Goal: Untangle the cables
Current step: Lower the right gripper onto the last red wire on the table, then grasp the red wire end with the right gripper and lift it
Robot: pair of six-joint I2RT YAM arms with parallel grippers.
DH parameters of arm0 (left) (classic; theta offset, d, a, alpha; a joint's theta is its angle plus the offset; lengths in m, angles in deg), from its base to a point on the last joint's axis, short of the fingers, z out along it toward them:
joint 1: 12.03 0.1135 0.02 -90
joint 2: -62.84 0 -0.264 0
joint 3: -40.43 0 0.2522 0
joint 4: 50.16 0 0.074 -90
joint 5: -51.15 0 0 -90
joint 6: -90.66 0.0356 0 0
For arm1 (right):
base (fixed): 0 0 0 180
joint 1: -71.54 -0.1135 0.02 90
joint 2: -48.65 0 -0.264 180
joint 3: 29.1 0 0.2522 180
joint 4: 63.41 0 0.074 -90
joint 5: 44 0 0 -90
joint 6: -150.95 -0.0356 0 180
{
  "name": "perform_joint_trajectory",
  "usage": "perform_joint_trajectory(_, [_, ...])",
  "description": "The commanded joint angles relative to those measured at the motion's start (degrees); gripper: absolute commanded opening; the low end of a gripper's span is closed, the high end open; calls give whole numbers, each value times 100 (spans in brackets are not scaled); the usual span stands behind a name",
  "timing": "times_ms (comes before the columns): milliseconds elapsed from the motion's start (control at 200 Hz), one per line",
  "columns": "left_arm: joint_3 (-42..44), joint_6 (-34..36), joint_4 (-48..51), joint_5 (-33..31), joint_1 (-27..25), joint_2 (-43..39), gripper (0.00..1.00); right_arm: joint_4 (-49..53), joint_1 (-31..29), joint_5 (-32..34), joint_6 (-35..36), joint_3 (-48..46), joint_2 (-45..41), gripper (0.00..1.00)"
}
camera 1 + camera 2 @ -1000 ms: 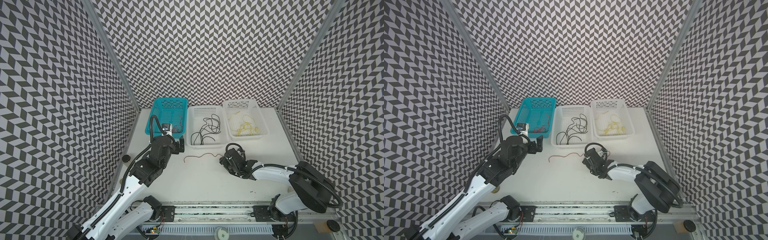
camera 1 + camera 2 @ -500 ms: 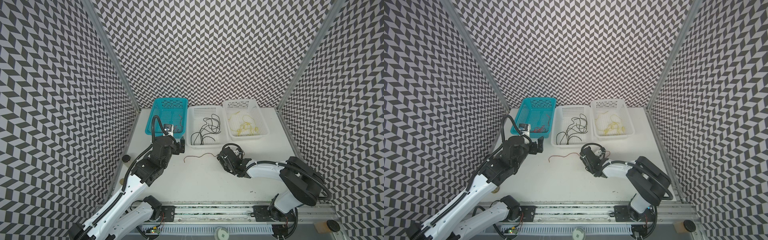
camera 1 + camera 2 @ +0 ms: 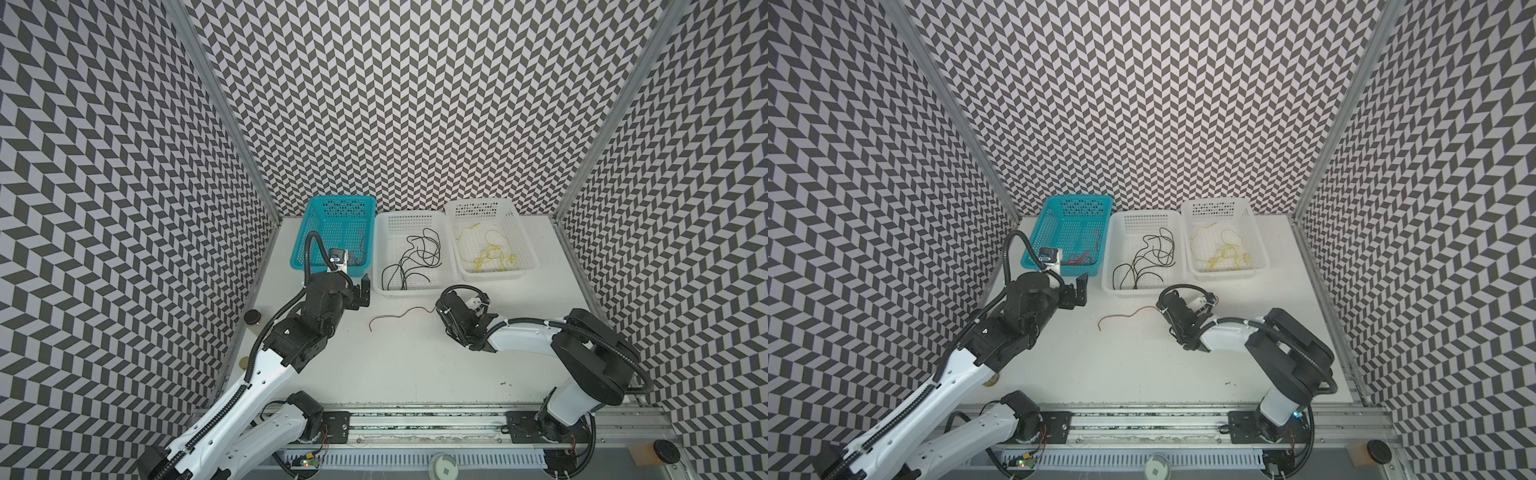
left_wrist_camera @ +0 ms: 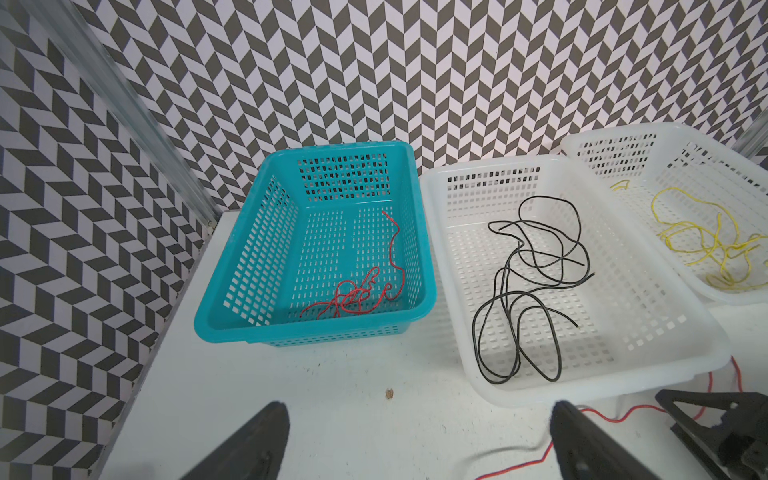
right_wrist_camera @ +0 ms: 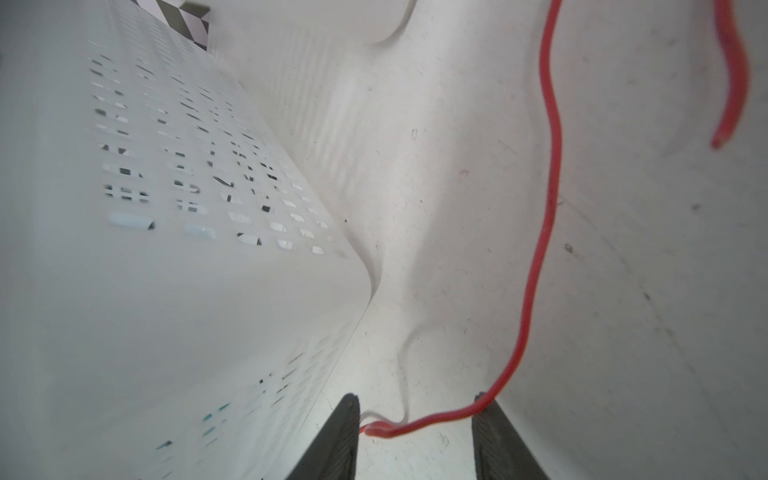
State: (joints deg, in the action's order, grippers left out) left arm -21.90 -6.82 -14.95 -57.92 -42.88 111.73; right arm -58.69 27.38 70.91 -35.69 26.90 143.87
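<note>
Right hand: your right hand is down on the bench with its fingers apart. A middle stretch of a loose red cable lies across the gap between them and is not pinched.
Left hand: your left hand hovers spread wide, holding nothing, just in front of the teal basket and the middle white basket.
Loose cable: it snakes over the bare bench between your two arms in both top views.
Sorted cables: the red cables are bunched in the teal basket, the black cables are looped in the middle white basket, and the yellow cables are in the far white basket.
Writing: anything on the rig is too small or blurred to read.
Hidden: the right hand's fingers sit under its own wrist in both top views.
Cut off: the far white basket runs off the left wrist view. A second red strand leaves the right wrist view, and you cannot tell whether it is the same cable.
Blurred: the basket wall next to your right hand.
</note>
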Motion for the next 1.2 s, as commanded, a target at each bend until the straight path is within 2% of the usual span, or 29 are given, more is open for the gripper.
perform_joint_trajectory(0, [39,46,-53,-9,-35,-2,100,-98,50,12,-202,156,184,45])
perform_joint_trajectory(205, [48,63,-54,17,-35,37,100,-146,107,-15,-208,197,295,44])
perform_joint_trajectory(471, [41,74,-49,61,-35,86,100,-541,343,-191,-139,2,358,38])
perform_joint_trajectory(636, [43,89,-45,61,-35,103,100,-756,470,-361,-50,-84,392,32])
perform_joint_trajectory(731, [46,89,-45,61,-35,108,100,-828,496,-448,-19,-135,407,24])
perform_joint_trajectory(1192, [33,99,-29,154,-35,121,100,-1756,636,-1070,23,-511,550,6])
